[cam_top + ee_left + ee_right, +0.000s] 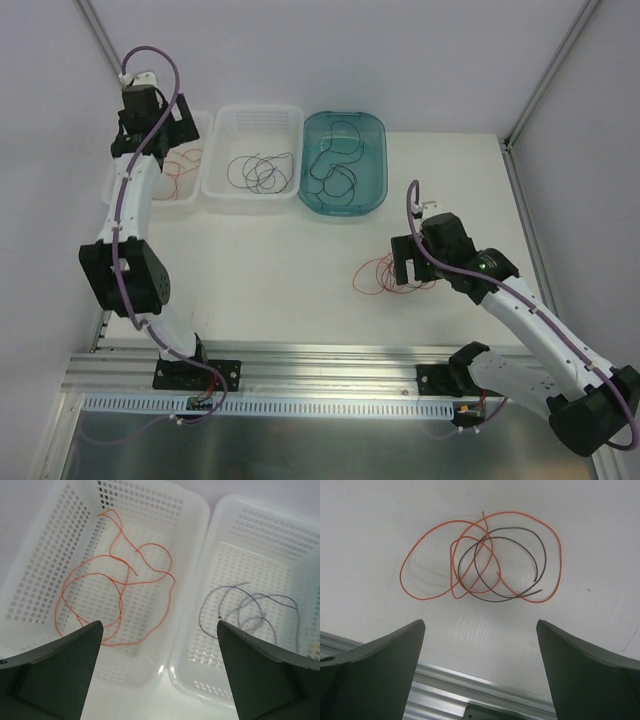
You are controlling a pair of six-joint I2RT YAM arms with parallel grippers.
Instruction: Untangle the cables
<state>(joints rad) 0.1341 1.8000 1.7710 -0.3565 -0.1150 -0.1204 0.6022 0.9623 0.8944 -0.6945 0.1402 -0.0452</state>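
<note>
A tangle of red-orange and black cables lies on the white table; in the right wrist view the cables form overlapping loops, just ahead of my right gripper, which is open and empty. My left gripper hangs open and empty over the wall between two white baskets at the back left. One red-orange cable lies loose in the left basket. Thin dark cables lie in the middle basket.
A teal tub with black cable loops stands right of the middle basket. The aluminium rail runs along the table's near edge, close under the right gripper. Enclosure walls rise at the left, back and right.
</note>
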